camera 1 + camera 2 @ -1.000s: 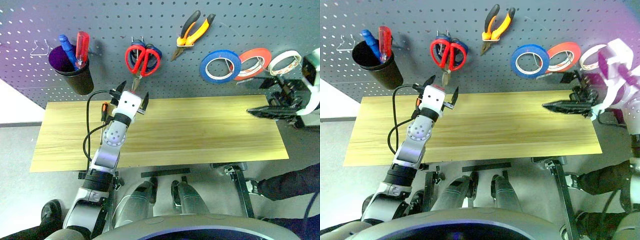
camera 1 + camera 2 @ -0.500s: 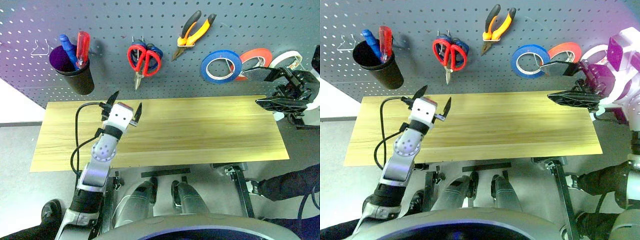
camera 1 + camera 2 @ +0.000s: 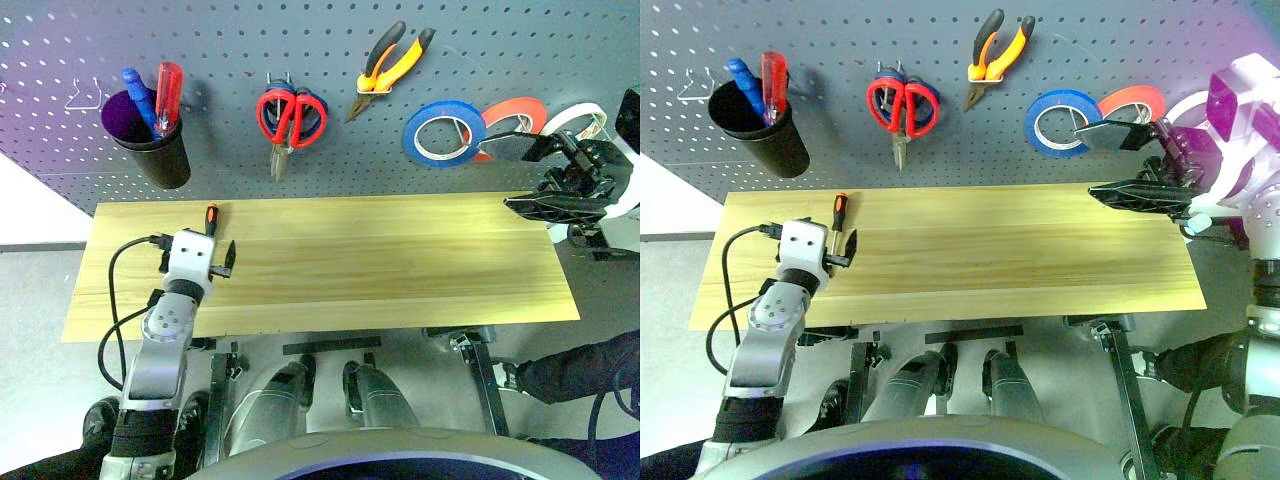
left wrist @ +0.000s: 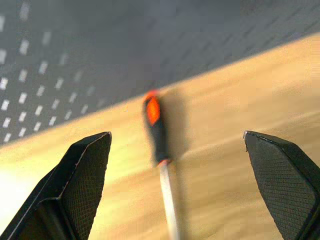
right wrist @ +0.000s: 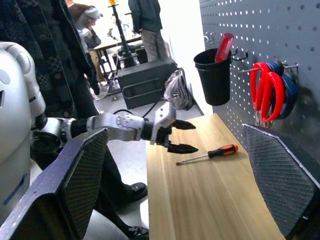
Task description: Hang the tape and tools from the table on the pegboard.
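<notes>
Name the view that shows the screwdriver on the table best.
Left wrist view: the screwdriver lies close, centred between the open left claw's fingers, though blurred. Both eye views show it small beside that claw; the right wrist view shows its whole length, farther off.

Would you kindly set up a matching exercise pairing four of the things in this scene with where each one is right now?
Things:
1. small screwdriver
2. red-handled scissors
3. red screwdriver
4. blue roll

Places:
A. standing in the black cup
B. hanging between the pliers and the red-orange roll
C. lying on the table
D. hanging beside the cup

Pairs: 1-C, 2-D, 3-A, 4-B
</notes>
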